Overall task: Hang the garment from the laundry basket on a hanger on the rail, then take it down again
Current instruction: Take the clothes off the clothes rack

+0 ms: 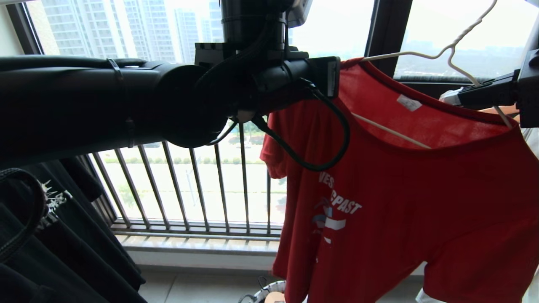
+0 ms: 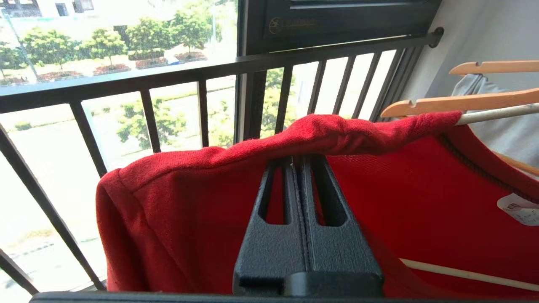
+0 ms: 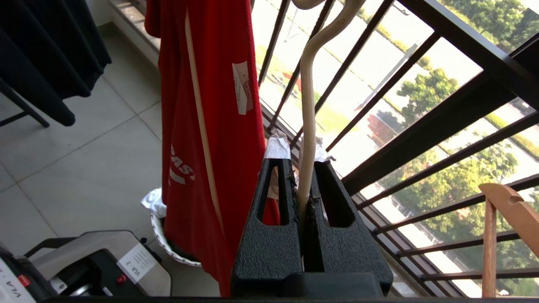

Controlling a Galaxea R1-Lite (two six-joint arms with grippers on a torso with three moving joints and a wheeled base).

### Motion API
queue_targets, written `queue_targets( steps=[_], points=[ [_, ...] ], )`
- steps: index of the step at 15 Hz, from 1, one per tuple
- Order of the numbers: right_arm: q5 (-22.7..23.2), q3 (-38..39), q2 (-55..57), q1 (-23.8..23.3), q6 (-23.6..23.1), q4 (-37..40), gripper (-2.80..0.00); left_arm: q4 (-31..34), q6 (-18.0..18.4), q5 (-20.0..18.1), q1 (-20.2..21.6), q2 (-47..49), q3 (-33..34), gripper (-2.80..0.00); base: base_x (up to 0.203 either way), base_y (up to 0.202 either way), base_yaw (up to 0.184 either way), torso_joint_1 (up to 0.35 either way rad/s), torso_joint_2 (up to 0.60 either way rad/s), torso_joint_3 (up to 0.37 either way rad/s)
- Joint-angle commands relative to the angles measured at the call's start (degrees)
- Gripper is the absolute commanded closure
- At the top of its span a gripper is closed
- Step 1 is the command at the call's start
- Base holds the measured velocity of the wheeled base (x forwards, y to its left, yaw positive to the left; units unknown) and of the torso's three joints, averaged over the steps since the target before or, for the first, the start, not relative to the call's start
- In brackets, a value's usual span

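Observation:
The garment (image 1: 421, 210), a red T-shirt with white lettering, hangs on the thin white hanger (image 1: 438, 52) in front of the window. My left gripper (image 2: 294, 159) is at the shoulder. Its fingers are pressed together and their tips are buried in the bunched shoulder fold of the garment (image 2: 189, 198). My right gripper (image 3: 297, 151) is shut on the right arm of the hanger (image 3: 307, 105) just below its neck, at the right in the head view (image 1: 452, 97). The laundry basket (image 3: 168, 248) stands on the floor under the shirt. The rail is out of view.
A black T-shirt (image 1: 63, 235) hangs at the left. The dark barred window railing (image 1: 189, 189) runs close behind the shirt. Wooden hangers (image 2: 463, 103) with a pale shirt hang beside the red one. My base (image 3: 92, 265) stands next to the basket.

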Motion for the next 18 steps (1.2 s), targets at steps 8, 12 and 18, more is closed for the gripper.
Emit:
queue_targets(
  steps=[8,12,18],
  points=[
    [0.08,0.00,0.54,-0.09,-0.08,0.12,0.00,0.10,-0.37,-0.29,-3.09,-8.82,14.12,-2.80,0.000,0.000,0.000,0.000,0.00,0.000],
    [0.08,0.00,1.58,-1.25,-0.08,0.12,0.00,-0.38,-1.18,-0.30,-4.35,-21.38,30.22,-2.80,0.000,0.000,0.000,0.000,0.00,0.000],
    [-0.06,0.21,4.04,-4.75,-0.16,-1.26,0.00,2.07,-2.96,0.03,-3.49,-42.88,45.58,-2.80,0.000,0.000,0.000,0.000,0.00,0.000]
  ],
)
